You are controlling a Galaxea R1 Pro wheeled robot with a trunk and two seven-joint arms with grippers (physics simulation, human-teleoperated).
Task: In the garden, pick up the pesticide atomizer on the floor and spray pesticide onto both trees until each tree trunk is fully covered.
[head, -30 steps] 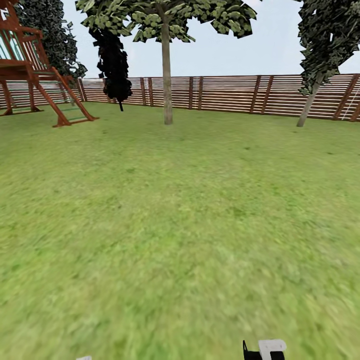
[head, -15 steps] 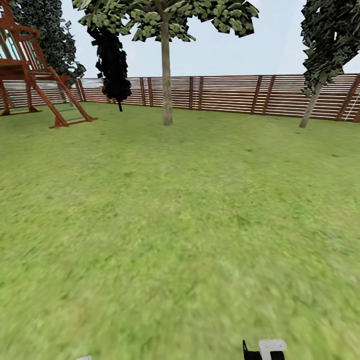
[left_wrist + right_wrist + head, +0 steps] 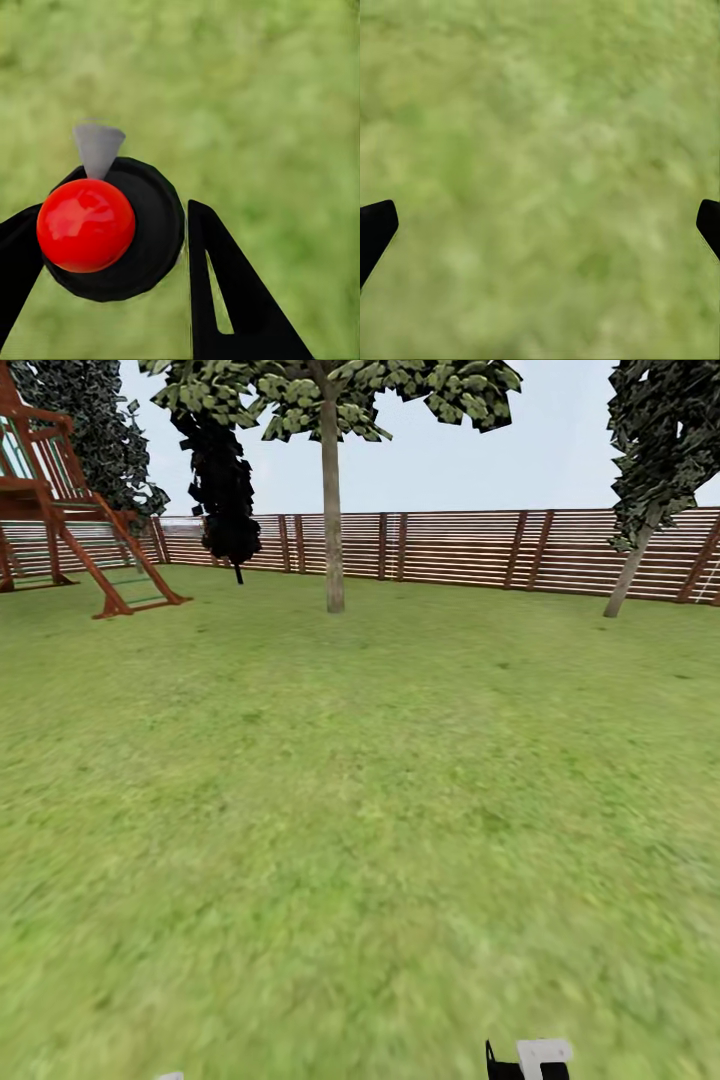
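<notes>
Shift: your head view has moved forward slightly; the trees sit nearer
Left gripper (image 3: 105,247): jaws clenched on the pesticide atomizer (image 3: 112,225)
Right gripper (image 3: 540,225): jaws released over the floor (image 3: 540,112)
Risk: you start spraying well short of the tree trunk (image 3: 332,510), so the mist misses

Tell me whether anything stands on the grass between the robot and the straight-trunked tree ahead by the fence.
Nothing visible does. In the head view, open grass runs unbroken up to the tree in front of the fence. The wooden play frame stands well off to the left, beside that path, not across it.
</notes>
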